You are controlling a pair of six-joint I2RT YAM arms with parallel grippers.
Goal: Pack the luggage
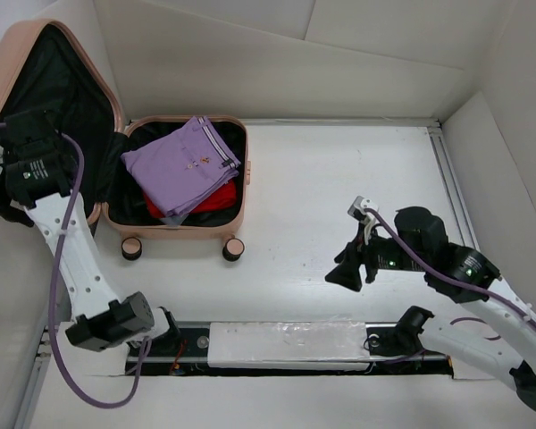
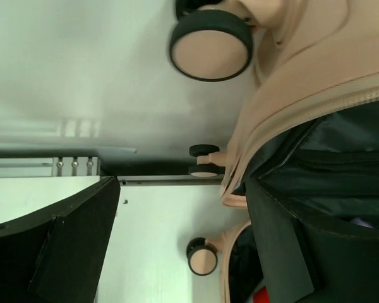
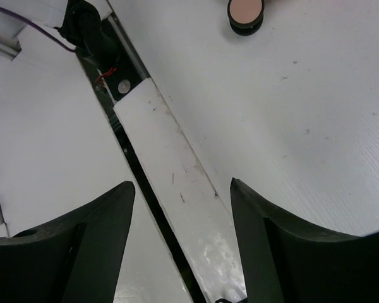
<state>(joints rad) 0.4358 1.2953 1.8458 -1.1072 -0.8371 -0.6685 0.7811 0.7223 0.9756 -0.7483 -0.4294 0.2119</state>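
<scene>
The small salmon-pink hard-shell suitcase [image 1: 174, 231] is laid open at the far left corner of the white desk [image 1: 339, 179]. Its black-lined lid [image 1: 45, 89] is propped upright against the wall. A folded purple garment [image 1: 183, 161] is stacked on a red one [image 1: 210, 204] in the lower half. Two black-and-pink wheels [image 1: 131, 248] are turned towards the arms.

The left tool [image 2: 183, 183] is held at the lid's left side, jaws apart. The pink rim is seen between its fingers [image 2: 63, 252], and contact with it cannot be told. The right tool [image 3: 182, 186] is held over bare desk at the right, well apart from the suitcase. Its jaws are spread and nothing is held between them.
</scene>
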